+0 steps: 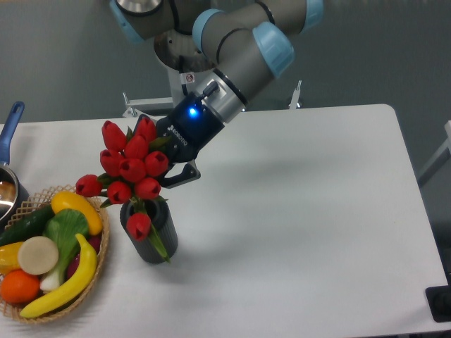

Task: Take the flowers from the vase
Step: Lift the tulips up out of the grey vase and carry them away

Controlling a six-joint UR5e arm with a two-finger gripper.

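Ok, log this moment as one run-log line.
phase: lifting | gripper: shut on flowers | flowers: above vase, leaves trailing on it

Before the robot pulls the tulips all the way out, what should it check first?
1. Gripper shut on the tulip bunch: ok, it seems clamped at the bunch, though the buds hide the fingertips.
2. Stems out of the vase: not ok, the bunch sits just above the mouth and a bud and leaf hang down its side.
3. Vase upright on the table: ok.
4. Room above to lift: ok, nothing over the bunch but the arm.
5. Fruit basket out of the way: cannot tell, it sits close to the vase and one bud reaches over it.
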